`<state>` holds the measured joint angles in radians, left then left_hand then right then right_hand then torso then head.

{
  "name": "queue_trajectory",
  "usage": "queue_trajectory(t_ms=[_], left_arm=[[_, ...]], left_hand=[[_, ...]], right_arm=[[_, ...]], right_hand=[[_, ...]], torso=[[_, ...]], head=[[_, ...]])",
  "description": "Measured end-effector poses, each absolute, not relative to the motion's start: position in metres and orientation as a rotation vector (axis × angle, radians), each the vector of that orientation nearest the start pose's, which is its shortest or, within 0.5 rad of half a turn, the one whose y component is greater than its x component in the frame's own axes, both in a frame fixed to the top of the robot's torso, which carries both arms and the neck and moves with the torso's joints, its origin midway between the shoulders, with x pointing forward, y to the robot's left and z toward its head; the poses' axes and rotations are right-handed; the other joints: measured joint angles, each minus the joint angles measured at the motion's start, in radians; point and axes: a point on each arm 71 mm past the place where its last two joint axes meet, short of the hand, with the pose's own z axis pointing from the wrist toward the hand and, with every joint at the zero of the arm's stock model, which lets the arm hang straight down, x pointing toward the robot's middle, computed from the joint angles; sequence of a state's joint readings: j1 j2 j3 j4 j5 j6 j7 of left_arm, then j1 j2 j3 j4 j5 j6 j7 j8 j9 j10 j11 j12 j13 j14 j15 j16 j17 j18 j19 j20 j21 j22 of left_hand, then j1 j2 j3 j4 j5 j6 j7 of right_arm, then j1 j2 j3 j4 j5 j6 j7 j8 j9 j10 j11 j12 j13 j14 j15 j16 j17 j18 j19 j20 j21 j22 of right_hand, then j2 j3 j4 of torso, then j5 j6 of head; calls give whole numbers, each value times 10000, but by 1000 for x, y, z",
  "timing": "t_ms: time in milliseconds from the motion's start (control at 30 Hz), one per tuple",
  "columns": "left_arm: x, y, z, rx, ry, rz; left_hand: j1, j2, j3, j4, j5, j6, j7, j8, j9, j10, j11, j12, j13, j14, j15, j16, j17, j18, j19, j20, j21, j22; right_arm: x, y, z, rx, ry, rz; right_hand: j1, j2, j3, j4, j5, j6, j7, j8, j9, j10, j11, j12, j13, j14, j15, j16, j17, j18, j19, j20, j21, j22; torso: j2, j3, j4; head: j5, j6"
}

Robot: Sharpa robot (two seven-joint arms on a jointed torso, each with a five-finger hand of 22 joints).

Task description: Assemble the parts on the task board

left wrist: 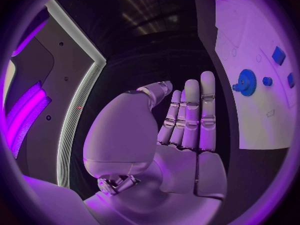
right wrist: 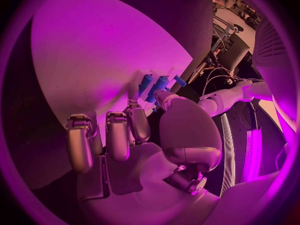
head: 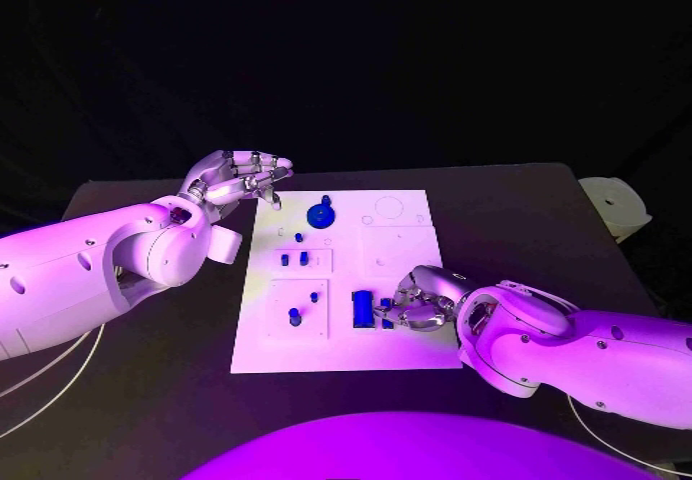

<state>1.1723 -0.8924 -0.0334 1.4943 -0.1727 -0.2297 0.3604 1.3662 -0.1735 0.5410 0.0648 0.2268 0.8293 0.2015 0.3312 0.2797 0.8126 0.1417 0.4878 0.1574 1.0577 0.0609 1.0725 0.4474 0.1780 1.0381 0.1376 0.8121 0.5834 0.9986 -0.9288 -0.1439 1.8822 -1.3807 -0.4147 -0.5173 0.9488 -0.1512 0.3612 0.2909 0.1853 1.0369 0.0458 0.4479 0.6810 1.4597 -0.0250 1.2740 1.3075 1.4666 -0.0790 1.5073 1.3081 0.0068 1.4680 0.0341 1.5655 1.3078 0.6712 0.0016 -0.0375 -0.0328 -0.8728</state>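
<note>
At the board's near right corner, your right hand [head: 418, 303] is raised, fingers [right wrist: 139, 119] at a blue block [head: 362, 309]; actual grip, cannot tell. Probably lining up a seating. The task board [head: 404, 350] lies mid-surface. Left hand [head: 238, 180] hovers off the far left corner, fingers released, likely standing clear.

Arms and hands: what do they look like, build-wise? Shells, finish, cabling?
Both arms are smooth, rounded white shells with bulbous joint housings. The left hand and right hand are silver metal, with segmented fingers and a glossy moulded palm in the wrist views. Thin pale cables trail from the left arm and the right arm near the table's front edge.
</note>
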Motion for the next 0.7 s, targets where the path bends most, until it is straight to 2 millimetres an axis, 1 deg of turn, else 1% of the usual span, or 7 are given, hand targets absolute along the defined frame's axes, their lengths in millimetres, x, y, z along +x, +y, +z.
queue_trajectory(t_ms=[167,200,300,433,567,700], left_arm=[[488,236,-190,-9654,15148,-14879],[488,236,-190,-9655,15149,-14878],[488,236,-190,-9656,15151,-14876],[488,236,-190,-9660,15150,-14867],[488,236,-190,-9661,15152,-14866],[488,236,-190,-9660,15156,-14871]], left_hand=[[0,0,0,0,0,0,0,0,0,-31,30,0,1,0,0,0,1,0,0,0,0,0],[0,0,0,0,0,0,0,0,-1,-30,31,0,0,0,0,0,0,0,0,0,0,0],[0,0,0,0,0,0,0,0,-1,-31,30,0,1,0,0,0,1,0,0,0,0,0],[0,0,0,0,0,0,0,0,-1,-30,30,0,1,0,0,0,1,1,0,0,0,0],[0,0,0,0,0,0,0,0,-2,-30,30,0,-1,0,0,0,1,0,0,0,0,0],[0,0,0,0,0,0,0,-1,-2,-30,30,0,-7,0,0,0,1,0,0,0,0,0]], right_arm=[[353,-170,-272,1622,20308,5980],[353,-172,-272,1625,20293,5976],[352,-178,-271,1621,20244,6008],[351,-182,-270,1495,20170,6258],[349,-181,-269,1308,20161,6571],[349,-181,-269,1143,20193,6733]], right_hand=[[3,2,-35,-35,0,-1,-1,-1,-3,0,0,0,0,0,0,0,-1,0,0,0,0,-1],[270,26,-93,-93,0,-1,-1,-1,-3,0,0,-36,0,0,0,0,-1,0,0,0,-39,-1],[961,-24,-187,-241,-101,-76,17,-1,-3,0,0,-103,-1,0,0,0,-1,0,0,0,-102,-2],[1488,-163,-294,-382,-319,-89,14,-1,-23,0,0,-165,-1,0,0,0,-2,0,0,0,-107,-2],[1571,-201,-300,-388,-367,-89,14,-1,-34,0,0,-165,-1,0,0,0,-2,-1,0,1,-150,-2],[1610,-161,-300,-388,-438,-89,15,-1,-43,0,0,-165,-1,0,1,0,-3,0,0,0,-150,-3]], torso=[[-5,1,-2],[-6,0,-3],[-8,1,-3],[-8,1,-10],[-9,1,-16],[-9,3,-16]], head=[[-8,0],[-8,0],[1,0],[28,0],[39,0],[25,0]])
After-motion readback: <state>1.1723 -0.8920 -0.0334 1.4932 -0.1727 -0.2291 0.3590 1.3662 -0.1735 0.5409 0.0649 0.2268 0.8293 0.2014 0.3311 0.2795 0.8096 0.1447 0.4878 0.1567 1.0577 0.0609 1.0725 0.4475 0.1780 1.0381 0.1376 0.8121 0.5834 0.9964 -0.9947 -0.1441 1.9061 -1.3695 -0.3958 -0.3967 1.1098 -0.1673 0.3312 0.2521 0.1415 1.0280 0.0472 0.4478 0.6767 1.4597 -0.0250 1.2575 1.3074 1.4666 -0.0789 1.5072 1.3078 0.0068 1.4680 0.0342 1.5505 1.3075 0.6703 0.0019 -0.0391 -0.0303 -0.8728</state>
